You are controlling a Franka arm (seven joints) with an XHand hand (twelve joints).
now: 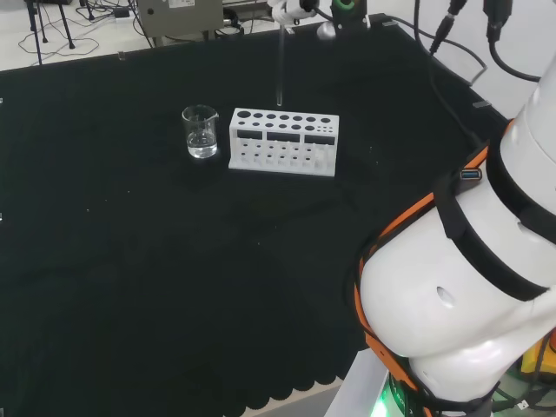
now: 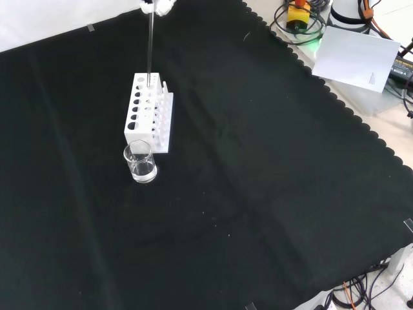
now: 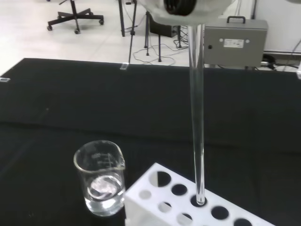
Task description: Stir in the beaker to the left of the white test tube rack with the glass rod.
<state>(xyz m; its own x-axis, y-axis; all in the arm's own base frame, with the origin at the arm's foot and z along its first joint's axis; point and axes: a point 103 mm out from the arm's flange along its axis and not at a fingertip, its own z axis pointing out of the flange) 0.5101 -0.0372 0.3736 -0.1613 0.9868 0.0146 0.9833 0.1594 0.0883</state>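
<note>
On the black cloth (image 1: 130, 261): a rack (image 1: 283, 142) is seen with a beaker (image 1: 200, 132) just beside its left end in the head view.
Beaker: clear glass, upright, a little clear liquid at the bottom; it stands apart from the rod.
Rod (image 2: 150, 48): held upright by its top end, with its lower tip in or just above a hole of the rack, as the wrist view suggests.
Hand (image 2: 157, 6): seen at the top edge of the front view, closed on the rod's upper end; how the fingers lie cannot be made out.
Handling: the rod is judged light, stiff, smooth and brittle; it may slip or swing if gripped at one end, so a hold near the top, kept vertical, is advised.
Caution: the thin beaker is judged easily tipped or chipped by a sideways knock.
</note>
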